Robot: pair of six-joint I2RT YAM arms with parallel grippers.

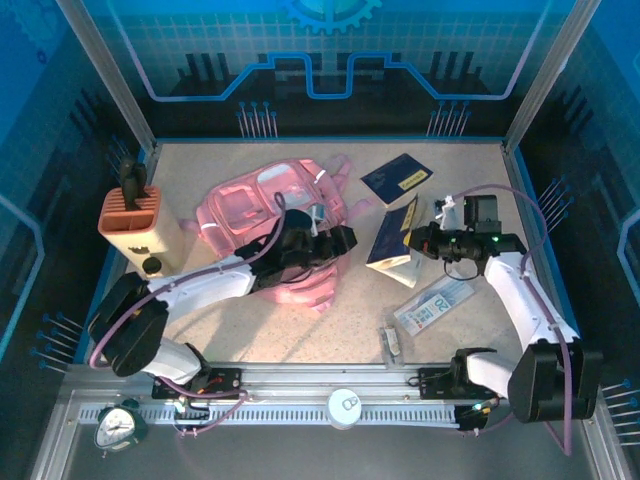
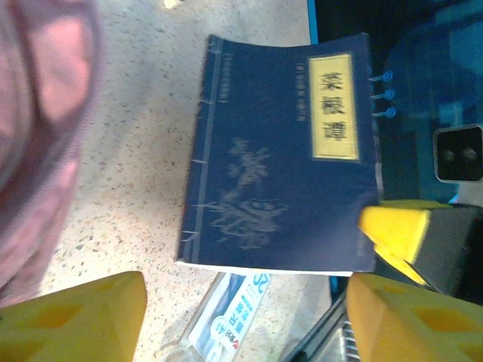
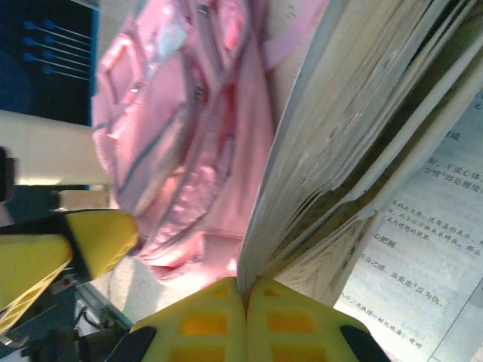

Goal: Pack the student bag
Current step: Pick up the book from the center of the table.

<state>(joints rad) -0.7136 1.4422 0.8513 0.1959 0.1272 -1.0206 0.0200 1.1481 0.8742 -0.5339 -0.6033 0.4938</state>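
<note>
The student bag lies left of centre in the top view, with the left gripper spread wide and empty at its right side. The right gripper is clamped on the book, seemingly by only a few pages, which could tear or slip.

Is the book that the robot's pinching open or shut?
Open. The book's pages fan apart above the right gripper, which pinches their edge, and printed text shows inside.

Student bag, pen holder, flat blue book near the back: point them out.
student bag (image 1: 240, 205), top view, front pocket
pen holder (image 1: 140, 240), top view, cream side
flat blue book (image 1: 392, 180), top view, cover centre
</note>
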